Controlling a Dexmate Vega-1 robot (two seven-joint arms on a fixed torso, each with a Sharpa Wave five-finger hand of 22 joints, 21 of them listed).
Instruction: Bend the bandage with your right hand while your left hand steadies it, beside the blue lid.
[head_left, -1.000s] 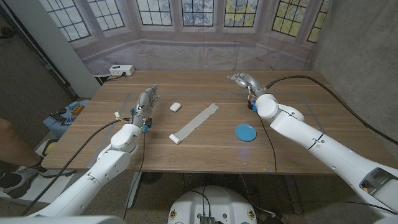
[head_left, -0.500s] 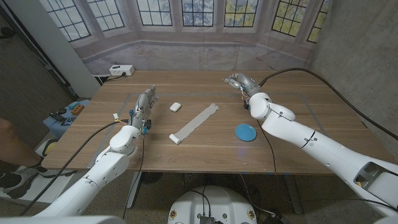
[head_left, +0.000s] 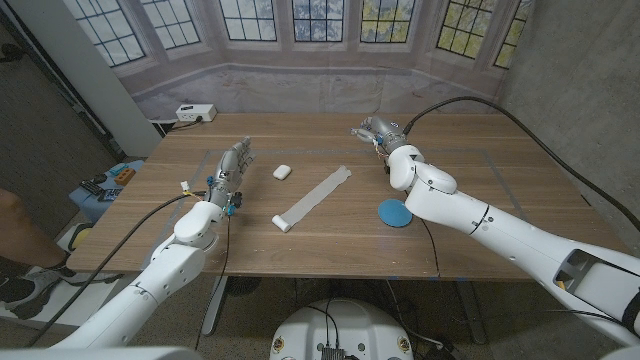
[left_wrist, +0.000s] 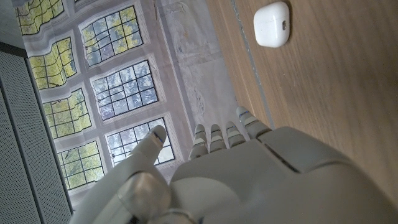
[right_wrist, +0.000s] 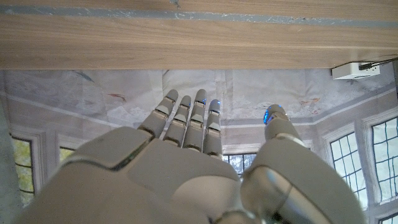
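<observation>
A long pale bandage strip (head_left: 312, 198) lies diagonally on the wooden table (head_left: 480, 180), with a small roll at its near end. The round blue lid (head_left: 393, 212) lies to its right, partly behind my right forearm. My right hand (head_left: 374, 131) hovers over the far side of the table, beyond the bandage's far end, fingers partly curled, holding nothing (right_wrist: 186, 162). My left hand (head_left: 233, 161) stands at the left of the table, fingers extended, empty (left_wrist: 230, 168), well left of the bandage.
A small white case (head_left: 282, 172) lies between my left hand and the bandage, also seen as the white case (left_wrist: 272, 23) in the left wrist view. A white power box (head_left: 195, 112) sits at the far left edge. Window backdrop behind the table.
My right arm has swung leftward, bringing the hand from the far right toward the bandage's far end. The left hand has stayed put.
</observation>
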